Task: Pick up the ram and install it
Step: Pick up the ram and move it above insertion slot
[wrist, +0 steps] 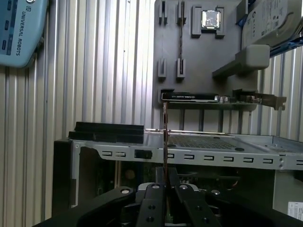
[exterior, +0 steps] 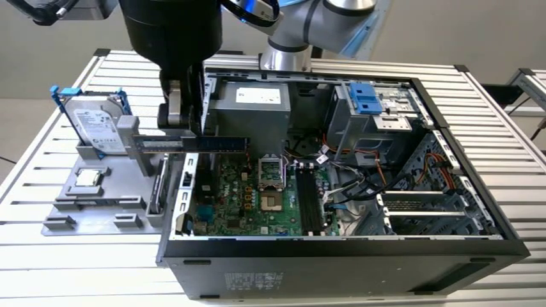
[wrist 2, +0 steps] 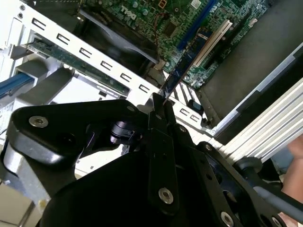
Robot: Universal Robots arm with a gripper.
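The ram (exterior: 224, 144) is a long, flat blue stick held level above the open computer case's wall on the exterior view's left. My gripper (exterior: 189, 135) is shut on it from above, gripping near its middle. In both wrist views the ram shows edge-on as a thin strip (wrist 2: 176, 78) (wrist: 164, 137) sticking out from between the black fingers (wrist 2: 157, 124) (wrist: 154, 194). The motherboard (exterior: 247, 198) lies flat inside the case, with its long black slots (exterior: 309, 199) further toward the exterior view's right, apart from the stick.
A grey parts holder (exterior: 94, 201) beside the case carries a silver hard drive in a blue frame (exterior: 92, 128), a processor chip (exterior: 88, 179) and a dark card with a metal bracket (wrist: 213, 98). The case (exterior: 341, 252) also holds a power supply (exterior: 252, 105), cables and a drive cage (exterior: 375, 105).
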